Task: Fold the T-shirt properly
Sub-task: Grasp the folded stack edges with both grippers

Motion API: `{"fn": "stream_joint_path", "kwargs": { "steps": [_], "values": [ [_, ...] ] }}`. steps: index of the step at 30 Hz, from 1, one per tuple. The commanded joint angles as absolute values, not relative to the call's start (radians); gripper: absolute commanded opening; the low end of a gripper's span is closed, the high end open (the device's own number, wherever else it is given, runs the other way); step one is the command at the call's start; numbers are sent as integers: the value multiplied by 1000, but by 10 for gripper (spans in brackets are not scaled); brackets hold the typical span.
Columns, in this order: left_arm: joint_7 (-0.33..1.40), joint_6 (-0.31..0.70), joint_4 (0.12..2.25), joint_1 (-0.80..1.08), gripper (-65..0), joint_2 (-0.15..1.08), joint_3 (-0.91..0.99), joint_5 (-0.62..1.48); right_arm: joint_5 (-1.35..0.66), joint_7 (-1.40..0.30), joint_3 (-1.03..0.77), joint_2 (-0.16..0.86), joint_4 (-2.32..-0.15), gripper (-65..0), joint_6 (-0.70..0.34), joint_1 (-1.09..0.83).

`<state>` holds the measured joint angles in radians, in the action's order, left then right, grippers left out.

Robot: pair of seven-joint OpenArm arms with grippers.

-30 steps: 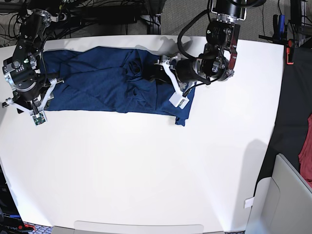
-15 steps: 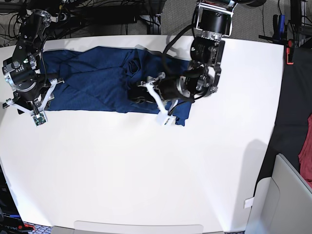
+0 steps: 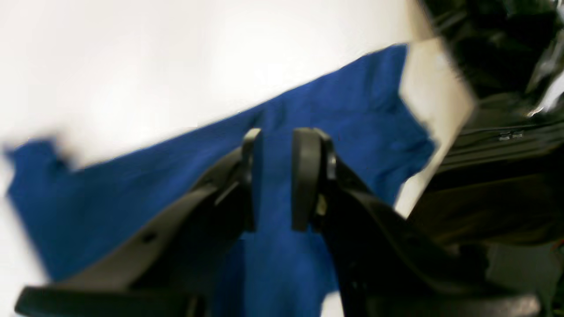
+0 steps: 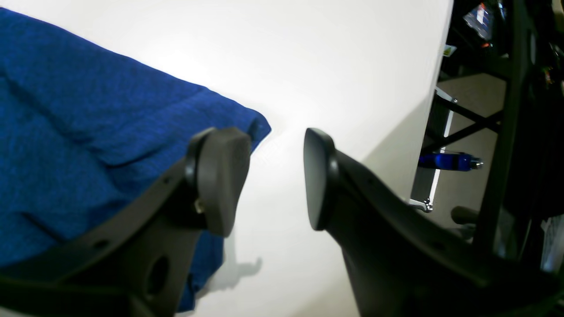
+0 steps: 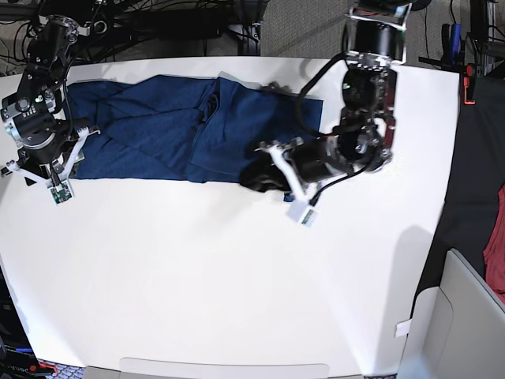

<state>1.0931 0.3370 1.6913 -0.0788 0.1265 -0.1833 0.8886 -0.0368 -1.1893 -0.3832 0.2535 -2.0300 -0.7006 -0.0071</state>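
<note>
The dark blue T-shirt (image 5: 158, 126) lies in a crumpled band along the far side of the white table (image 5: 237, 276). At the shirt's front edge, near the middle, my left gripper (image 5: 264, 178) is well above the table. In the left wrist view its fingers (image 3: 306, 176) stand close together with a strip of the T-shirt (image 3: 352, 110) showing between them, but the left gripper (image 3: 275, 136) is not holding it. My right gripper (image 5: 49, 166) hovers at the shirt's left end. The right gripper (image 4: 269, 136) is open, with one finger over the T-shirt (image 4: 66, 110) corner and bare table between.
The table's left edge drops off just past the right gripper, with dark stands and cables (image 4: 484, 132) beyond. A red cloth (image 5: 495, 245) and a grey bin (image 5: 461, 316) stand off the table's right side. Tools (image 5: 465, 71) hang at the back right.
My left gripper has swung from over the shirt's middle to its front edge and drawn its jaws together. The shirt's right part now lies flatter. The right arm has barely moved.
</note>
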Motion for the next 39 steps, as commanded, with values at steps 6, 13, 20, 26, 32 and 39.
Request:
{"fn": "stream_joint_path", "kwargs": {
  "steps": [6, 13, 20, 26, 32, 39],
  "values": [
    [1086, 341, 1719, 25, -451, 197, -73, 903, -65, -1179, -377, 375, -2045, -399, -698, -21],
    [1084, 341, 1741, 74, -421, 214, -19, 903, -272, -1181, -380, 479, -2038, -298, -698, -114],
    [1086, 341, 1741, 73, -421, 209, -27, 903, -317, -1181, -424, 418, -1917, -287, -698, -162],
    [1086, 343, 1741, 76, -421, 211, -27, 903, -317, -1181, -572, 302, -1830, -287, -698, -177],
    [1086, 344, 1741, 77, -421, 211, -27, 903, -315, -1175, -582, 288, -1830, -287, -698, -168],
    [1086, 346, 1741, 96, -420, 209, -28, 903, -315, -1178, -651, 234, -1825, -287, -698, -108]
  ]
}}
